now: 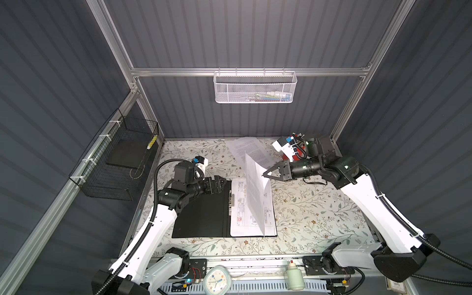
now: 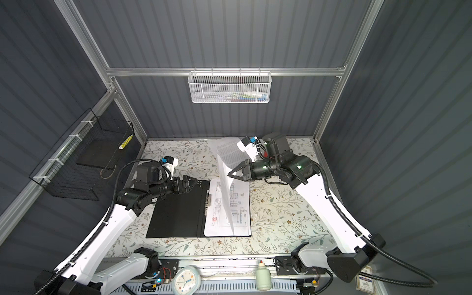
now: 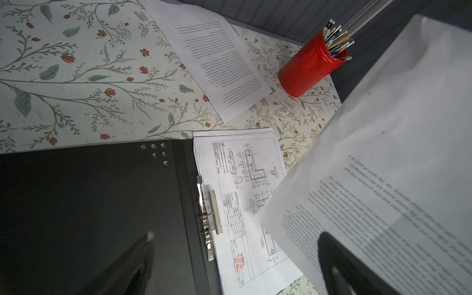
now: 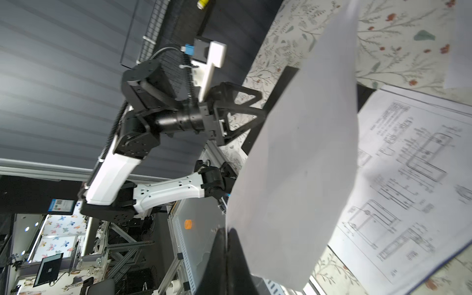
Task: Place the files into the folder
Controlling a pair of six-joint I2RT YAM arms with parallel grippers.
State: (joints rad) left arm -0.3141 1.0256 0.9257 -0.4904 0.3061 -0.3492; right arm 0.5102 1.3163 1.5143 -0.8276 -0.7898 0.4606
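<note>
Above the folder, the right end effector is clamped tight on the edge of one file; the left end effector gapes empty at the folder's far corner. Limp paper may buckle and land skewed.

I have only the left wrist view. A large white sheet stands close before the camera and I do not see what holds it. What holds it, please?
Observer: The right claw is shut on the lifted sheet, pinching the edge nearest the right arm.
Operator: Does the sheet hang free in the air?
Observer: It seems so. In both top views it stands nearly upright, and its lower long edge appears to hang above the drawing sheet in the folder.
Operator: My view cuts the near end of the drawing sheet. Where does it end?
Observer: It reaches almost to the near edge of the folder's right half; only a thin black border shows there.
</note>
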